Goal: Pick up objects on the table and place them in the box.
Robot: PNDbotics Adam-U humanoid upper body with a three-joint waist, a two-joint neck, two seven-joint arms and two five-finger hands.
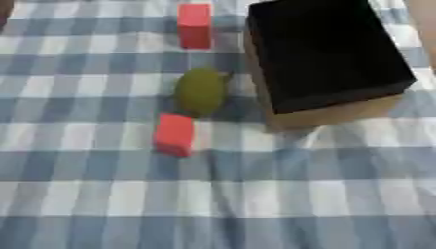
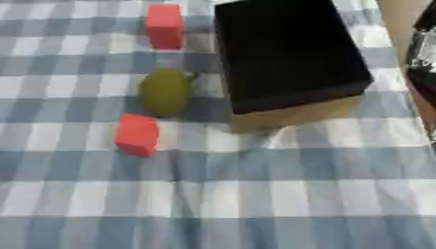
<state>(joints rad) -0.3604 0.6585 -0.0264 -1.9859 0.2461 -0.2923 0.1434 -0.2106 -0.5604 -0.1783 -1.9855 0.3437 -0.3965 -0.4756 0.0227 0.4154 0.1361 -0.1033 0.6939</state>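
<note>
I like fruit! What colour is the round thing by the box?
Olive green fruit, clearest in the left eye view.

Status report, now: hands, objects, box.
One hand partly in view, at the right edge. Two red blocks and green fruit on the cloth, left of the box. Nothing blocking.

The setting is a tabletop work surface covered by a blue-and-white checked cloth (image 1: pixel 255 194), of the kind used in a home or a staged test area; which of the two cannot be determined. Laid out on the cloth are an open cardboard box (image 1: pixel 328 114) with a dark interior, two red blocks (image 1: pixel 174 134) (image 1: pixel 195 25) and a green fruit-shaped object (image 1: pixel 201 91). Nothing beyond the table surface is identifiable except part of a robot gripper.
</note>
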